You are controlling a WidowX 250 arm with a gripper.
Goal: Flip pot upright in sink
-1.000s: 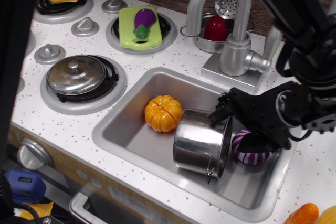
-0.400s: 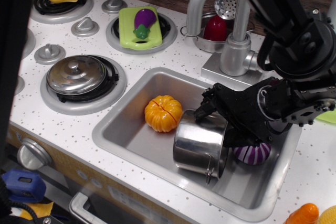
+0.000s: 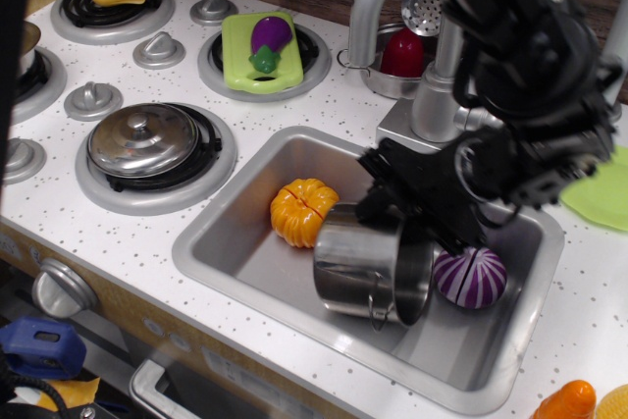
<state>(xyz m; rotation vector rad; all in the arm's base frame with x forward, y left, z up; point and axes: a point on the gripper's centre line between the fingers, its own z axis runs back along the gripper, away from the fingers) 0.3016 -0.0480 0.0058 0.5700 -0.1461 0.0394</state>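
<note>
The shiny steel pot (image 3: 358,262) lies on its side in the sink (image 3: 218,233), with its open mouth facing right and a wire loop handle hanging at its lower front. Its rim end is raised a little off the basin floor. My black gripper (image 3: 394,213) reaches in from the right and sits at the top of the pot's rim. One finger is outside the wall and the other seems to be inside the mouth, closed on the rim.
An orange pumpkin (image 3: 305,211) lies left of the pot and a purple-striped onion (image 3: 470,277) right of it, both in the basin. The faucet (image 3: 392,7) arches behind. A pot lid (image 3: 144,139) sits on the left burner. A pan with a red item (image 3: 402,54) stands behind the faucet.
My gripper has moved left and slightly up along with the pot's rim. The pot has shifted left and tipped, and the purple onion is now more exposed.
</note>
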